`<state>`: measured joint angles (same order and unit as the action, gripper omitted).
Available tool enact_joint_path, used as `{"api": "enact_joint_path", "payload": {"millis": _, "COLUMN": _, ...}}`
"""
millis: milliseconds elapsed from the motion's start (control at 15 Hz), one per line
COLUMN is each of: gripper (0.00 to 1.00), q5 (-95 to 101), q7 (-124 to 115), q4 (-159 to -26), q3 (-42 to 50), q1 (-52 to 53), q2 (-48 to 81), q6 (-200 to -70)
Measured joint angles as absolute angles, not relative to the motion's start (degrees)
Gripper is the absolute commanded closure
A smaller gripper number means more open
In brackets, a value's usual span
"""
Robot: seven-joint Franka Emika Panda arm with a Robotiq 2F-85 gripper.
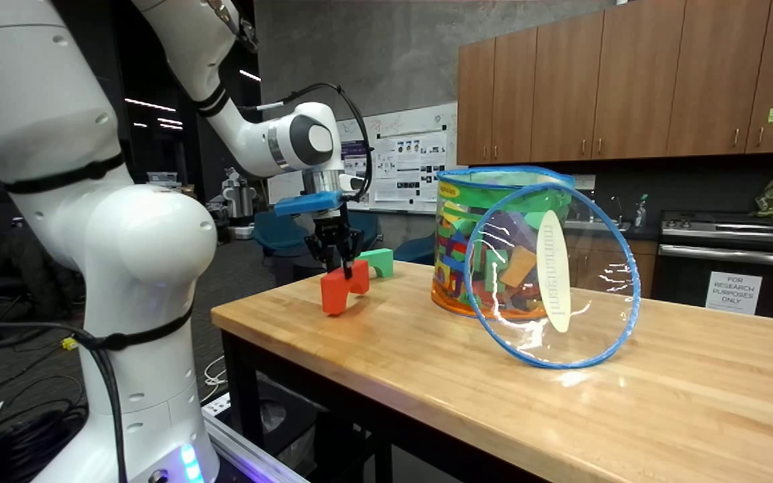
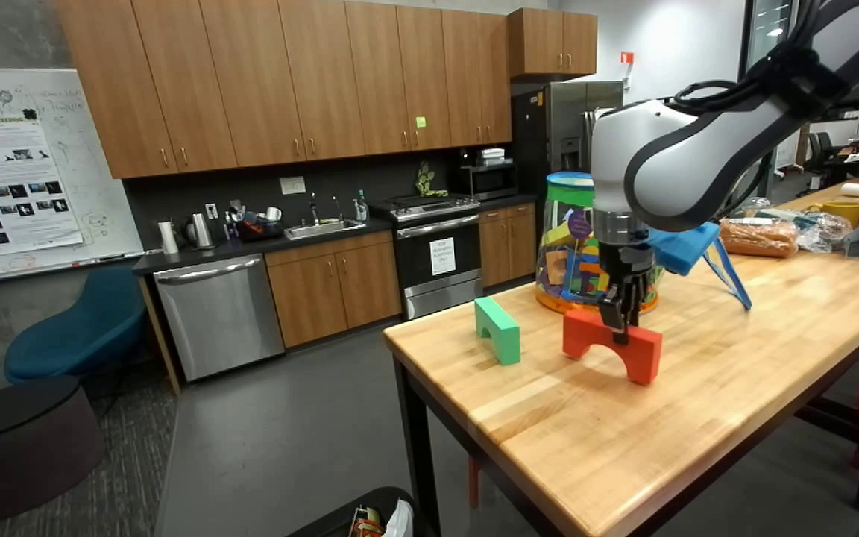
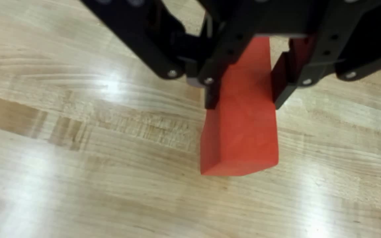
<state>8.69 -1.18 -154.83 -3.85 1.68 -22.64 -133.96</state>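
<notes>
End effector (image 3: 245, 103) gripping red arch (image 3: 247, 132), "Imaginarium" label (image 1: 553, 272)

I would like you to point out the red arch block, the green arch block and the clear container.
Red arch block (image 3: 248, 132): wrist view, on its upper face.
Green arch block (image 2: 497, 314): in an exterior view, on its top face.
Clear container (image 1: 475, 199): in an exterior view, on its green upper band.
</notes>
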Motion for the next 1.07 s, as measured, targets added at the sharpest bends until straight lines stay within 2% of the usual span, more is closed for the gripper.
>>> {"api": "enact_joint_path", "payload": {"millis": 1067, "gripper": 0.85, "q5": 5.8, "q7": -22.4, "q4": -157.5, "q3": -14.1, "q1": 6.0, "q2": -25.0, "q6": -134.2}}
